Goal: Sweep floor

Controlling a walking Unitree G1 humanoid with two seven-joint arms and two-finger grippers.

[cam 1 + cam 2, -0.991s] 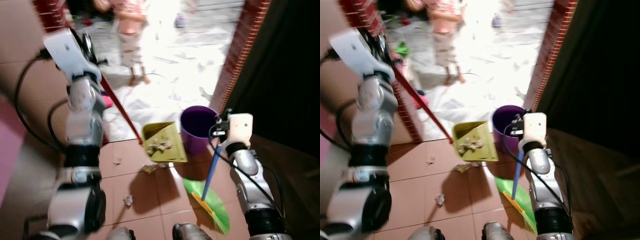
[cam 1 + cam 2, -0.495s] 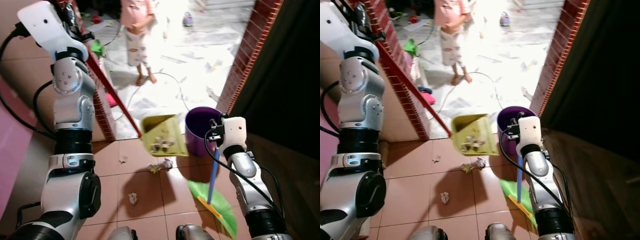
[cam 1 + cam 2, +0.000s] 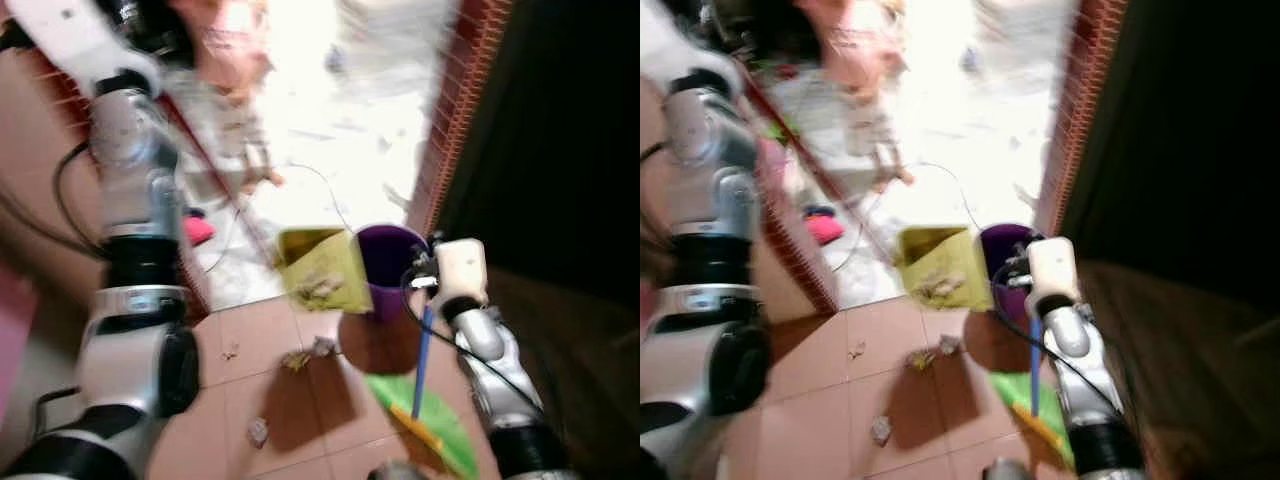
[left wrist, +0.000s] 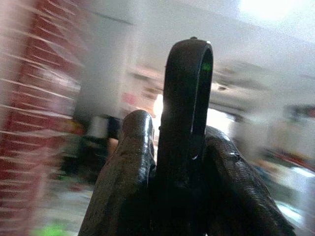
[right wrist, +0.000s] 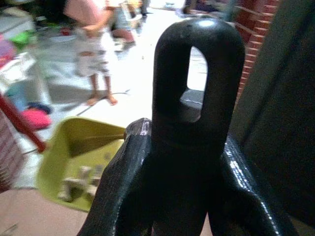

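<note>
1. The left hand point(image 4: 189, 147) is raised high by the brick wall point(image 3: 455, 110), its two black fingers point(image 4: 133, 162) pressed against the looped black end of the dustpan handle point(image 4: 187, 98); it is clamped on that handle.
2. From there a red pole runs down, blurred, to the yellow-green dustpan point(image 3: 320, 268), which hangs tilted above the tiled floor point(image 3: 250, 360) with crumpled paper scraps point(image 3: 322, 288) lying inside it.
3. The pan sits just beside the purple bucket point(image 3: 392, 262), which stands at the foot of the brick wall.
4. The right hand point(image 5: 192, 162) is closed around the black looped top of the broom handle point(image 5: 197, 73).
5. The blue broom handle point(image 3: 424, 350) stands nearly upright, and its green bristles point(image 3: 425, 425) rest on the tiles near the bucket.
6. Loose paper scraps point(image 3: 305, 353) lie on the floor below the dustpan, and another piece point(image 3: 258, 432) lies further back toward the robot.
7. A person point(image 5: 93, 49) stands barefoot on the bright floor beyond the doorway.
</note>
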